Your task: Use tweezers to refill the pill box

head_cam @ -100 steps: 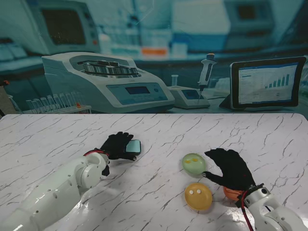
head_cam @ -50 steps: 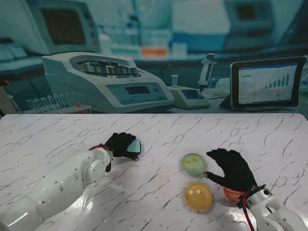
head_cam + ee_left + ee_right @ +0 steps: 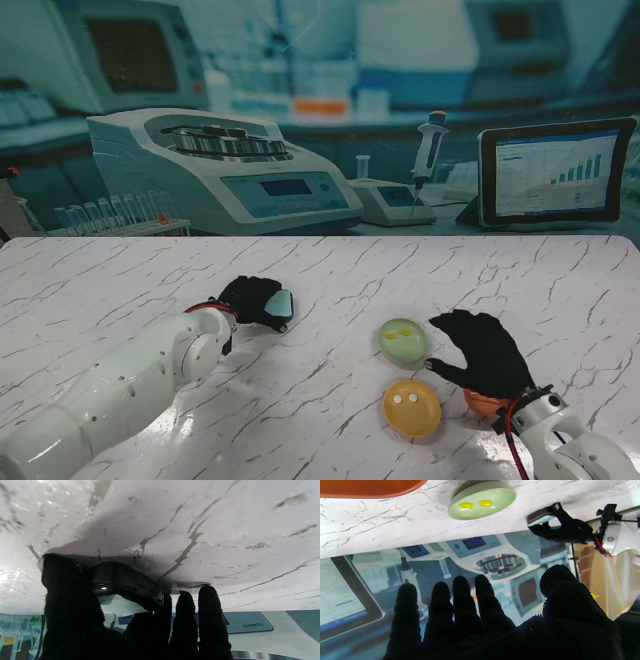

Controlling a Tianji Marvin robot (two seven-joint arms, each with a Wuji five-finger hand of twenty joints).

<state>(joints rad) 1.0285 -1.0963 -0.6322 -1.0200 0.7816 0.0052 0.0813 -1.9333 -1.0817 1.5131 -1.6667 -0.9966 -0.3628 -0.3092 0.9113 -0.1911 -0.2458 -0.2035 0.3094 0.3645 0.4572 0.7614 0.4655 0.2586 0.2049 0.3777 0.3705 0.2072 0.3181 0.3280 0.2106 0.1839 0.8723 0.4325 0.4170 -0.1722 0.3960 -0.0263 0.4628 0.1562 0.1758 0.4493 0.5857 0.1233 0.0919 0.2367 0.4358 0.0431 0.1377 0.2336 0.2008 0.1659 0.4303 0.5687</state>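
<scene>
On the marble tabletop (image 3: 330, 280), the left robot hand (image 3: 252, 297) grips the pill box (image 3: 280, 303) at ten o'clock of the green dish (image 3: 402, 340), while the right robot hand (image 3: 482, 352) hovers empty, fingers spread, at three o'clock of it.

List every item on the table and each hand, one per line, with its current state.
pill box: gripped by the left hand, lid state not visible.
green dish: upright on the table, two yellow pills in it.
yellow dish: upright, two white pills in it.
orange dish: mostly hidden under the right hand.
left hand: closed on the pill box.
right hand: open, fingers spread, holding nothing.
</scene>
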